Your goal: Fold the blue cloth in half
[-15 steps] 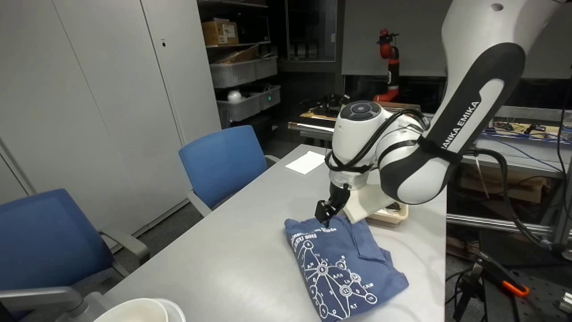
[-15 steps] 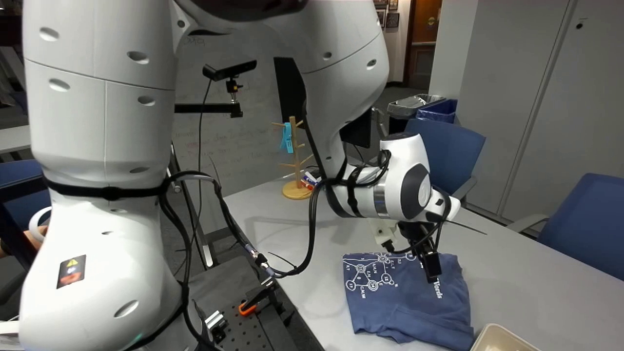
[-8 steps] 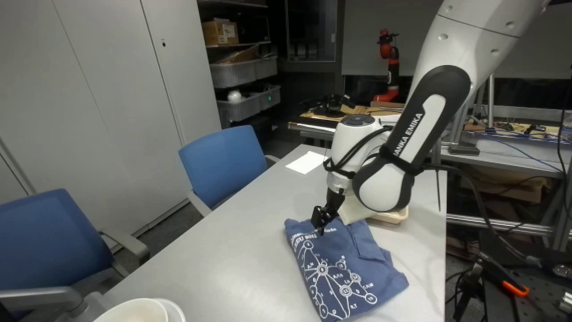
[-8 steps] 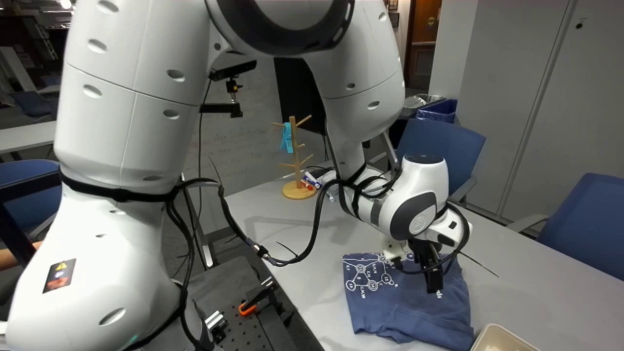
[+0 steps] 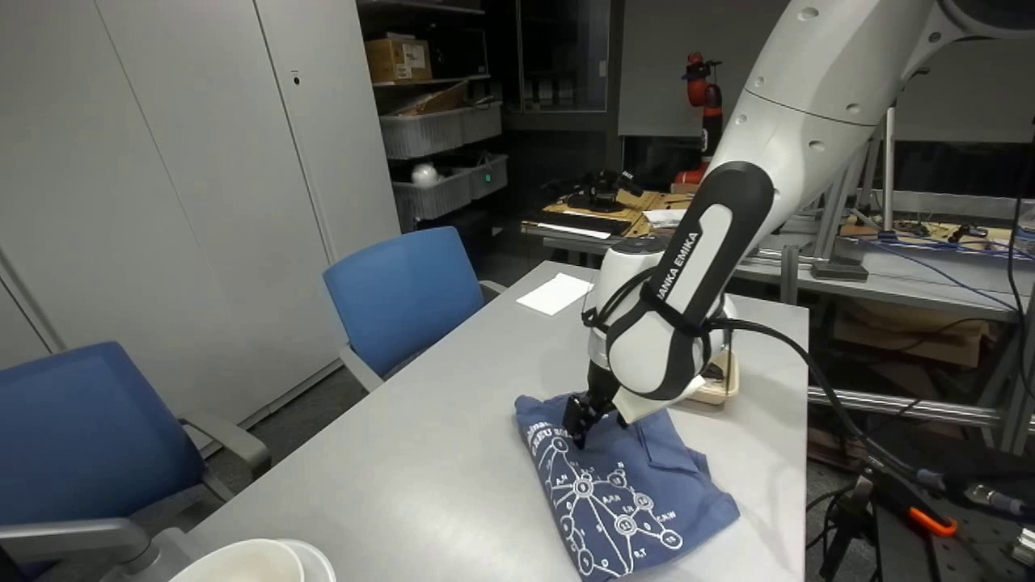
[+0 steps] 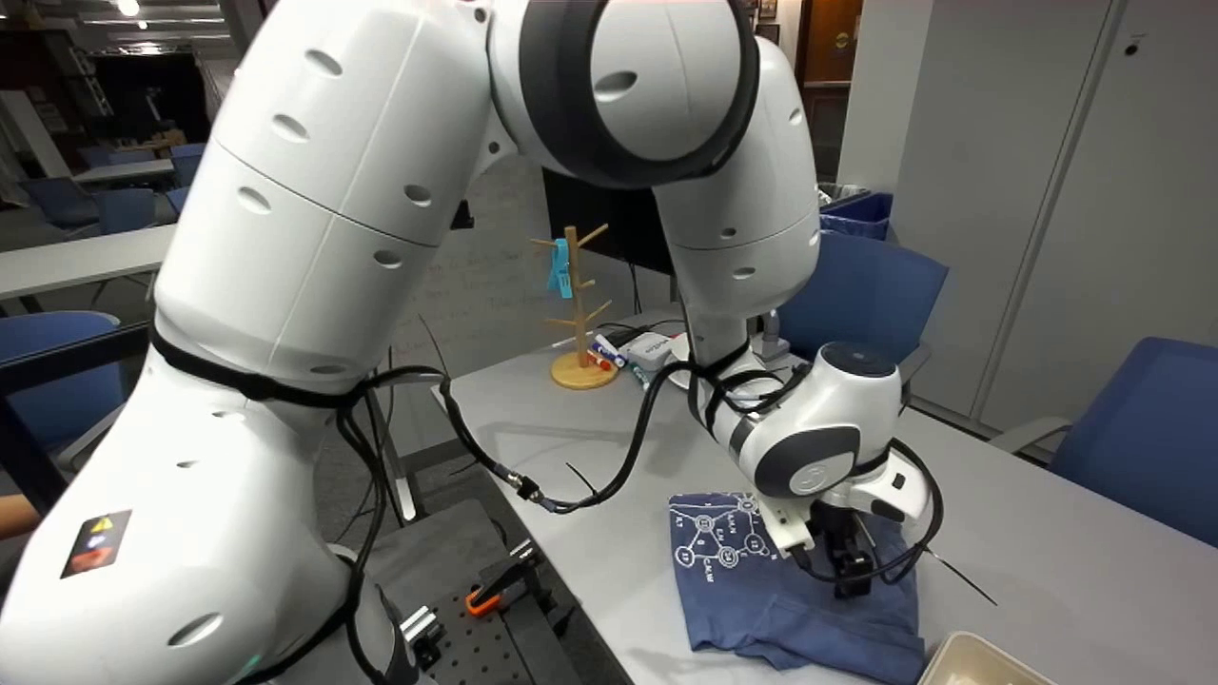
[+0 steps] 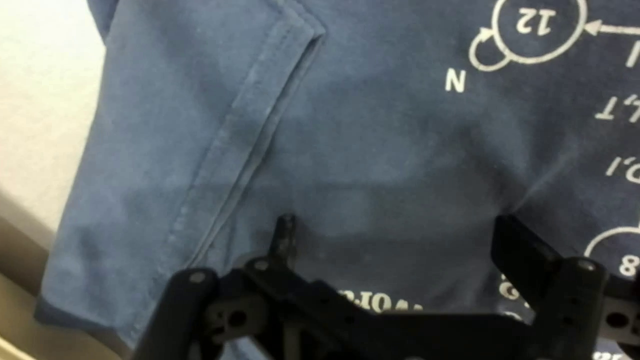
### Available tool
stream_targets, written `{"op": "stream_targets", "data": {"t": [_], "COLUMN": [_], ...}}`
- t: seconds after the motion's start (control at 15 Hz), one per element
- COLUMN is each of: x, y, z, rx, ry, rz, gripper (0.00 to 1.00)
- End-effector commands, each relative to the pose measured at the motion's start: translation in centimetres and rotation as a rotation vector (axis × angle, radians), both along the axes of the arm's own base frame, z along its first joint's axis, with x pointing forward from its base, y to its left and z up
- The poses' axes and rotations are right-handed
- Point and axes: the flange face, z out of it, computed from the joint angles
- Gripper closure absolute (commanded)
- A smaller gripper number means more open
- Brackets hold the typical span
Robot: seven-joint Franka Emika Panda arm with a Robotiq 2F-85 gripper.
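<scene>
Since the earlier frames the end effector (image 7: 395,219) has come lower over the blue cloth (image 5: 639,477) and further in across its printed face; the robot arm (image 5: 724,218) has shifted with it in both exterior views. The cloth shows the same outline and place as before: it lies on the table (image 5: 420,477), fairly flat, white diagram facing up, a stitched hem running across one side.

In the wrist view the end effector stands wide, its two fingers well apart above plain fabric, and it has hold of nothing. A crease in the cloth runs to one fingertip (image 7: 510,240), which appears to press the fabric; whether the opposite fingertip touches, I cannot tell. In an exterior view, part of the white lettering (image 5: 543,435) near the cloth's edge is hidden behind the end effector.

Just beside one corner of the cloth is a beige tray (image 6: 990,656). Well apart from the cloth, also on the table, are a white sheet (image 5: 555,293), a white bowl (image 5: 242,562) and a wooden stand (image 6: 579,319) with a light-blue clip (image 6: 559,269) on it. Beyond the table's edge, also well apart from the cloth, stand a blue chair (image 5: 408,299) and another blue chair (image 5: 89,436).
</scene>
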Motion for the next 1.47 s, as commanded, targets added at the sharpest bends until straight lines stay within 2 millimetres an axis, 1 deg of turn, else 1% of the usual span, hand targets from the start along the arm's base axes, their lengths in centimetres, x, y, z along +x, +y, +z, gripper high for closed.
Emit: {"op": "stream_targets", "data": {"t": [0.0, 0.2, 0.4, 0.53, 0.67, 1.07, 1.27, 1.4], "x": [0.9, 1.3, 1.7, 1.9, 2.0, 2.0, 1.8, 1.5], "y": [-0.6, 0.0, 1.4, 3.1, 5.2, 10.5, 12.3, 13.1], "z": [-2.3, -3.9, -5.1, -6.1, -7.1, -7.4, -7.3, -7.3], "rx": [0.028, 0.029, 0.031, 0.043, 0.055, 0.091, 0.100, 0.094], "ry": [0.008, 0.030, 0.045, 0.058, 0.078, 0.134, 0.156, 0.172], "rz": [0.049, 0.109, 0.185, 0.249, 0.335, 0.559, 0.631, 0.664], "gripper": [0.02, 0.02, 0.02, 0.02, 0.02, 0.02, 0.02, 0.03]}}
